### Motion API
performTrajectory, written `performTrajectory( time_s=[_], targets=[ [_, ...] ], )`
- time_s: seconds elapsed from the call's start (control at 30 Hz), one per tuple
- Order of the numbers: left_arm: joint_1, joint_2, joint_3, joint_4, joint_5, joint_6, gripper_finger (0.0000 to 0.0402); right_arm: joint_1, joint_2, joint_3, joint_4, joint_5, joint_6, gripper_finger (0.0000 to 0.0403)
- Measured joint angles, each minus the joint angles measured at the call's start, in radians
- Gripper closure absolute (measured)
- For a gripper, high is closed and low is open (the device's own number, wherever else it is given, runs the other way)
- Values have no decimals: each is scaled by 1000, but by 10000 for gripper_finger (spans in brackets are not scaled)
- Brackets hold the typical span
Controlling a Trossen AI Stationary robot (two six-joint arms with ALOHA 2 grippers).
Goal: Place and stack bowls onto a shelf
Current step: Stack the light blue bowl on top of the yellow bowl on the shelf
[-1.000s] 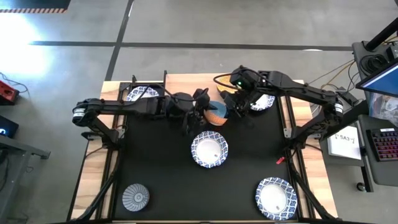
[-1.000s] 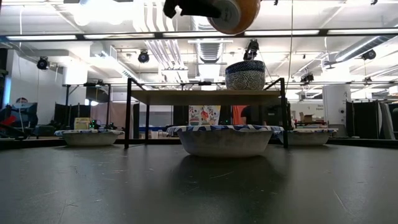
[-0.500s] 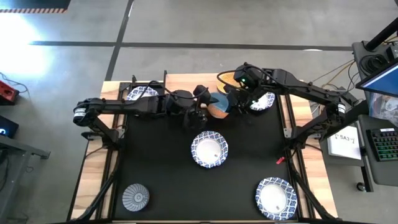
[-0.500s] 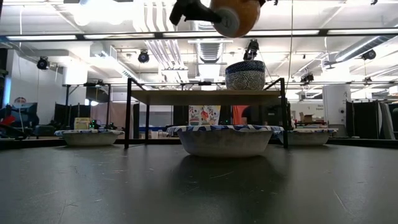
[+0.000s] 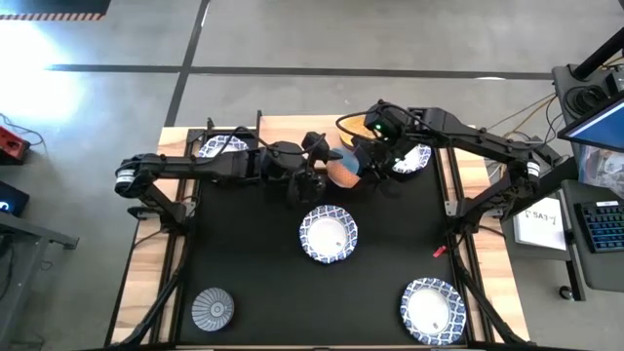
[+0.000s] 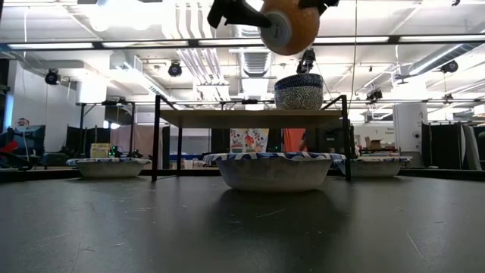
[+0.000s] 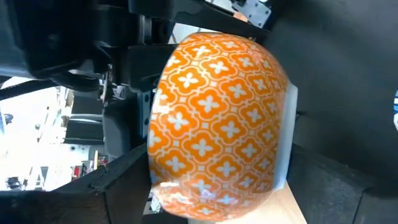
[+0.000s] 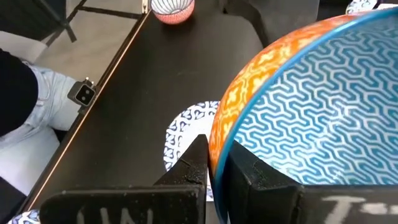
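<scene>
An orange-patterned bowl with a blue inside (image 5: 343, 171) (image 6: 292, 26) hangs high above the shelf (image 6: 250, 117). My right gripper (image 5: 366, 156) (image 8: 214, 155) is shut on it. My left gripper (image 5: 317, 164) is open just to the bowl's left. Its fingers (image 7: 121, 180) stand on either side of the bowl's wall (image 7: 217, 124), and I see no touch. A blue patterned bowl (image 6: 298, 91) stands by its foot on the shelf's wooden top. In the high view the arms hide part of the shelf. My right gripper pinches the orange bowl by its rim (image 8: 224, 134), one finger inside (image 8: 261, 177) and one outside (image 8: 193, 165). It comes in from the table's right side. The bowl is lifted clear and tipped on its side, and its white foot (image 6: 273, 26) shows in the low view.
White blue-rimmed bowls sit mid-table (image 5: 329, 234), near right (image 5: 432, 310), far left (image 5: 216, 146) and far right (image 5: 414, 159). A small grey patterned bowl (image 5: 213, 307) is near left. A person's pale trouser leg (image 8: 31, 124) shows beyond the table edge.
The right gripper has carried the orange bowl a little toward the far edge and turned it in the air, so more of its orange outside faces up. The left gripper has stayed close beside it, barely moving.
</scene>
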Motion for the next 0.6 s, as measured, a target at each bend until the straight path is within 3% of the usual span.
performTrajectory(
  time_s=[0.4,0.6],
  targets=[
    [2,12,1,22,-21,18,72,0,-5,-3,-27,9,-20,391],
    [2,12,3,-5,-32,-52,72,1,-6,-3,-23,4,-25,391]
  ],
)
